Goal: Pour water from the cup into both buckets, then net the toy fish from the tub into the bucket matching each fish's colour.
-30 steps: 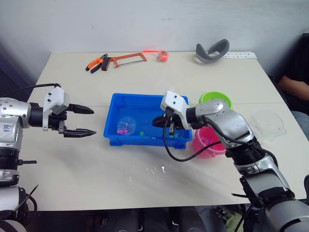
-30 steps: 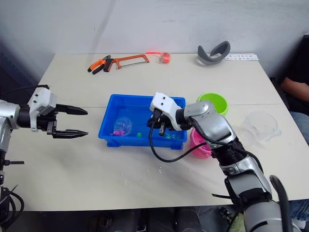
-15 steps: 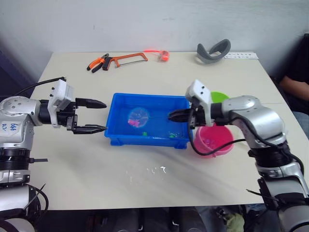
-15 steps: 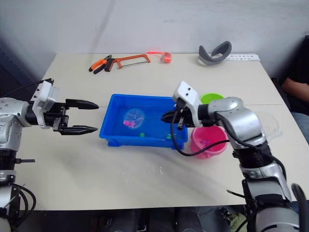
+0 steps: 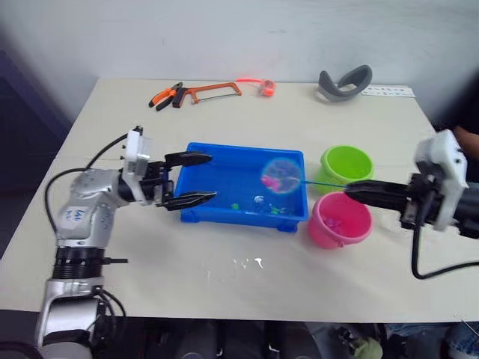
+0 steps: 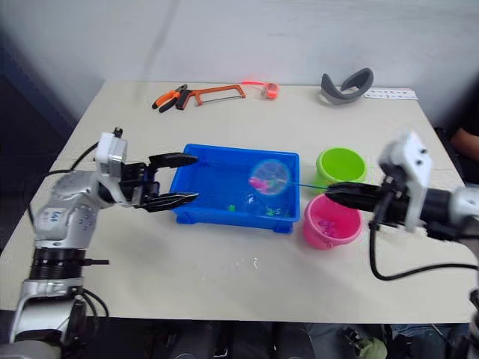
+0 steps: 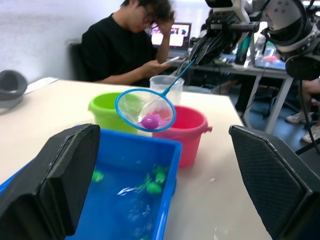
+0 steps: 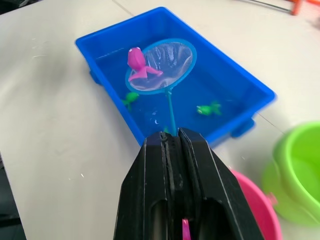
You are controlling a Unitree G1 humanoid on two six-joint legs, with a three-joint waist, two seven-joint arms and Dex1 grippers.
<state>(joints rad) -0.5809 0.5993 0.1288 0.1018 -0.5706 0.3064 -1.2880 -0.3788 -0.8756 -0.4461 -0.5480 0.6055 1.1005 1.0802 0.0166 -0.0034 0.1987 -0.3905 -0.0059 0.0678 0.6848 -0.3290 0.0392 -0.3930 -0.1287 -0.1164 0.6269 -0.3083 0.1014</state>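
The blue tub (image 5: 241, 221) sits mid-table with green toy fish (image 5: 277, 211) in its water. My right gripper (image 5: 352, 192) is shut on the thin handle of the net (image 5: 282, 173). The blue hoop hangs above the tub's right end with a pink fish (image 8: 136, 60) in its mesh. Just right of the tub are the green bucket (image 5: 346, 163) and, nearer me, the pink bucket (image 5: 340, 221), which lies under the handle. My left gripper (image 5: 212, 176) is open, its fingers reaching over the tub's left rim. The clear cup (image 7: 166, 85) stands to the right of the buckets.
An orange hacksaw (image 5: 206, 91), pliers (image 5: 166, 96), a small orange item (image 5: 263, 86) and a grey curved band (image 5: 344, 82) lie along the table's far edge. A person in a black shirt (image 7: 135, 45) sits past the table's right side.
My right arm has drawn back to the right, lifting the net with the pink fish from mid-tub to its right end. My left gripper has moved in over the tub's left rim. The camera has shifted.
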